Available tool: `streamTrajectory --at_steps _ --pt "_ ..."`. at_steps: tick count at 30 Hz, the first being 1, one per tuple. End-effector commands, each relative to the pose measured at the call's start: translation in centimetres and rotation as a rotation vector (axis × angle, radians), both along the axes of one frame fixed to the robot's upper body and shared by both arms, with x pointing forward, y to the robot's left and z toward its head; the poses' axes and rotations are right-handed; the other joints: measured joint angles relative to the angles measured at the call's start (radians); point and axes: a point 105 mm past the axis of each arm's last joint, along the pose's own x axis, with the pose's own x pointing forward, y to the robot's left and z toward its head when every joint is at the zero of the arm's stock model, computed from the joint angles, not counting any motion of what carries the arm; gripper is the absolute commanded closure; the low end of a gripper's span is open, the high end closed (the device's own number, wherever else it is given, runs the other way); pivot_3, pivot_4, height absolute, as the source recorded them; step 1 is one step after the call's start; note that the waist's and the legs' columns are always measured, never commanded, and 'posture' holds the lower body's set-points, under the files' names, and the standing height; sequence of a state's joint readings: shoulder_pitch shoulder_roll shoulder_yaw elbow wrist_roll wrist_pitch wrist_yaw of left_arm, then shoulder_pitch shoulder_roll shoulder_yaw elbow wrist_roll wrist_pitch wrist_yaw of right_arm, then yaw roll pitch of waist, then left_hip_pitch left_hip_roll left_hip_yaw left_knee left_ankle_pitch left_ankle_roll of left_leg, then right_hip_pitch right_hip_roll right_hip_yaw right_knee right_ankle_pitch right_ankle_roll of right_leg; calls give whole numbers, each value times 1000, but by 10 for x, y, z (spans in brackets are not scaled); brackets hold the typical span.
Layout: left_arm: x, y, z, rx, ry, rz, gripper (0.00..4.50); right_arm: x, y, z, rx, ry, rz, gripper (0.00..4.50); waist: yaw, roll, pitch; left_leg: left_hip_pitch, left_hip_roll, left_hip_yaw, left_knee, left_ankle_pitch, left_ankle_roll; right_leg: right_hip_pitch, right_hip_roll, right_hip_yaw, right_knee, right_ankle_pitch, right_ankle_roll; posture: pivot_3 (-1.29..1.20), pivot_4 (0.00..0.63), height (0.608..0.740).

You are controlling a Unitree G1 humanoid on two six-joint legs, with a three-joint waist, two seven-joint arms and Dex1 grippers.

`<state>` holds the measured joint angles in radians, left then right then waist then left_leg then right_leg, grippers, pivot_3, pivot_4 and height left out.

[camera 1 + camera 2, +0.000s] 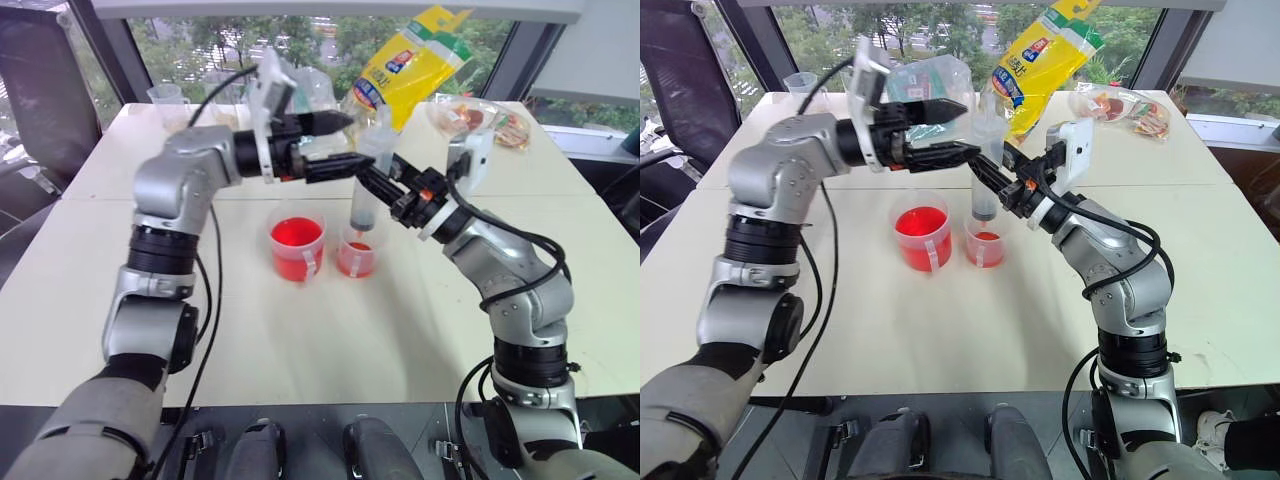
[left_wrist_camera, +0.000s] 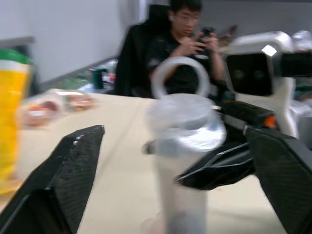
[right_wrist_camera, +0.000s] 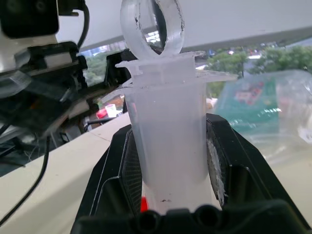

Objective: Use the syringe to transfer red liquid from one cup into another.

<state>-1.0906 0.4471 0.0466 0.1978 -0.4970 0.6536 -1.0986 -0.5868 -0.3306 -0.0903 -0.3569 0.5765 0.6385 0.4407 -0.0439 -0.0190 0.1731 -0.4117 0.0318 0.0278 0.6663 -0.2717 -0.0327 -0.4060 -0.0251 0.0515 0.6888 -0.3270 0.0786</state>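
Syringe (image 1: 366, 190) upright over smaller cup (image 1: 356, 256), clenched in right gripper (image 1: 375, 182); left gripper (image 1: 345, 140) released, beside plunger.

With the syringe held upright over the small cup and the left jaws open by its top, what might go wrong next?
1. The syringe hangs tip-down over the smaller cup, held by the right gripper alone; a sideways knock from the left gripper, open beside its top, could tilt it and drip red liquid on the table.
2. The larger cup stands close beside; lowering either arm might tip it.
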Motion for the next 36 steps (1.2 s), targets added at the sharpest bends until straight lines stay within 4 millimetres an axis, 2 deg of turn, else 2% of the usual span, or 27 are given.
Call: streamTrajectory --at_steps 1,4,10,14,18,23,27,31,36 --pt "-12 20 17 -32 -58 36 21 -10 4 17 22 -62 26 3070 1 0 0 0 0 0 0 0 0 0 0 0 0 0 0 0 150 740" --pt "-18 38 12 -13 -59 84 21 -5 -1 28 29 -64 10 3070 1 0 0 0 0 0 0 0 0 0 0 0 0 0 0 0 150 740" --pt "-30 49 -13 -10 1 126 21 27 -43 61 59 36 -179 3070 9 0 0 0 0 -1 1 0 0 1 -2 -1 0 0 0 0 150 740" --pt "-35 48 -31 13 31 141 21 46 -74 57 -76 252 -286 3070 9 0 0 0 0 -1 0 0 1 1 -2 0 0 0 0 0 150 740" --pt "-38 48 -37 -1 42 152 21 61 -108 21 -275 536 -420 3070 6 0 0 0 0 0 -1 0 1 1 -2 0 -2 0 0 0 150 740" --pt "-40 49 -40 -10 48 169 21 67 -133 -33 -446 763 -480 3070 -1 0 0 0 0 1 -1 -1 1 1 -1 1 -3 0 0 0 150 740" --pt "-40 50 -44 -7 52 193 21 70 -142 -66 -462 899 -482 3070 0 0 0 0 0 1 -1 -1 1 0 -1 1 -3 0 0 0 150 740" --pt "-42 50 -46 -4 56 201 21 72 -139 -88 -465 974 -458 3070 1 0 0 -1 0 1 -1 -1 1 0 -1 1 -3 0 0 0 150 740" --pt "-44 53 -49 10 69 216 0 74 -136 -96 -467 993 -439 647 0 0 0 -1 0 1 -1 -1 1 0 -1 1 -3 0 0 0 150 740"
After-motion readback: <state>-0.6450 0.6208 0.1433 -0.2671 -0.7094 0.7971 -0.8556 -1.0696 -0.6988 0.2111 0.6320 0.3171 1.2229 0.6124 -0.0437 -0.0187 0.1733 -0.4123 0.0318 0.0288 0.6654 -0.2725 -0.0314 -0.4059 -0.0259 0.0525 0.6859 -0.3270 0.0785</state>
